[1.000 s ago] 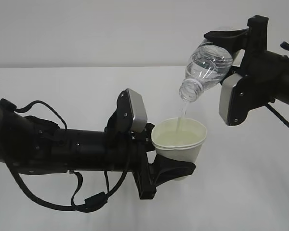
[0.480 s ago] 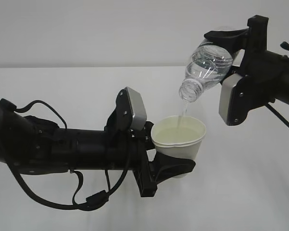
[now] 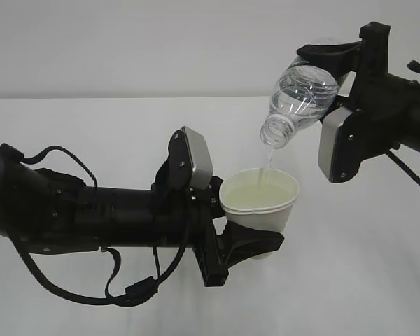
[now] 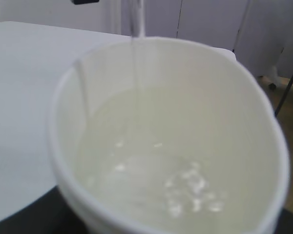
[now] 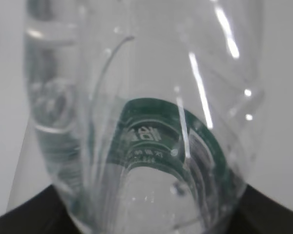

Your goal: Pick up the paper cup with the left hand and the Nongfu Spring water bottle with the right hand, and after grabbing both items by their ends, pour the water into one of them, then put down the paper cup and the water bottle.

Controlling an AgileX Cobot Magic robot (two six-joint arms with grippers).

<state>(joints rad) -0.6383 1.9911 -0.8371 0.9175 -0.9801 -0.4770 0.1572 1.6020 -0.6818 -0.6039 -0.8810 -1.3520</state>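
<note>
— White tabletop [image 3: 91, 126] runs back to a plain pale wall [image 3: 161, 42] in the exterior view. What are the arms doing over it?

— Reaching in from the left, the left hand [image 3: 248, 241] is clamped around the lower part of the paper cup [image 3: 260, 203], which stands upright above the table. From the right, the right hand [image 3: 336, 59] grasps the base end of the Nongfu Spring water bottle [image 3: 301, 98], tipped neck-down toward the left. A thin stream of the water [image 3: 267, 159] falls from the open mouth into the cup.

— And the left wrist view?

— The cup [image 4: 263, 131] fills nearly the whole frame, seen from just above its rolled rim. Water [image 4: 151, 170] pools inside with small bubbles, and the stream enters near the far wall. The fingers themselves are not visible there, only a dark edge at the bottom.

— The right wrist view?

— The bottle [image 5: 136, 97] is seen from its base along its clear ribbed body, with the dark green label band [image 5: 151, 122] curving across it. Dark gripper parts show at the lower corners, pressed against the bottle.
</note>
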